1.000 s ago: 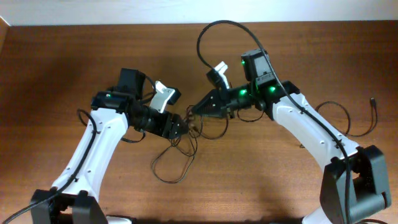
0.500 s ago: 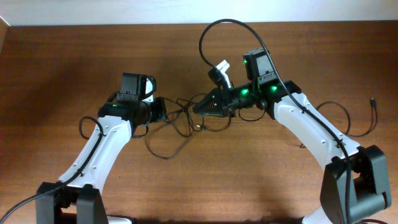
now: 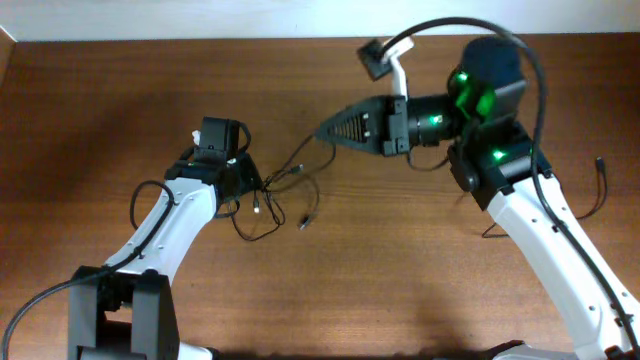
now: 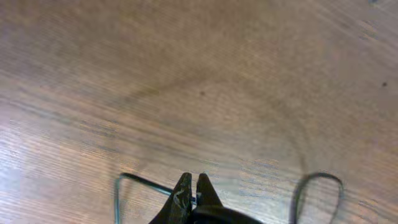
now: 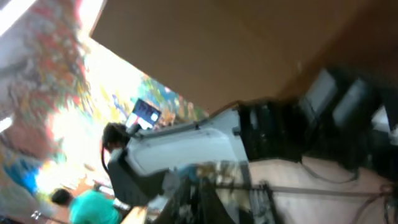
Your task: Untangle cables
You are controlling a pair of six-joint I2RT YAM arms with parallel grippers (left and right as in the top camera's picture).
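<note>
Loose cables point(image 3: 270, 187) sprawl on the tabletop point(image 3: 400, 290), left of centre. Among them the left tool point(image 4: 193, 185) is closed on a strand. Farther right, the raised right tool point(image 3: 322, 131) is closed too, apparently pinching a strand stretched between them.

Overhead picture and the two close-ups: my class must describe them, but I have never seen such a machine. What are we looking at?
Two white robot arms stand at a wooden table. The overhead picture looks straight down; the other two come from wrist cameras. Thin black cables lie in loose loops. The left gripper is shut on one strand; the right gripper, also shut, seems to hold a strand stretched between them. The right wrist picture is blurred.
</note>
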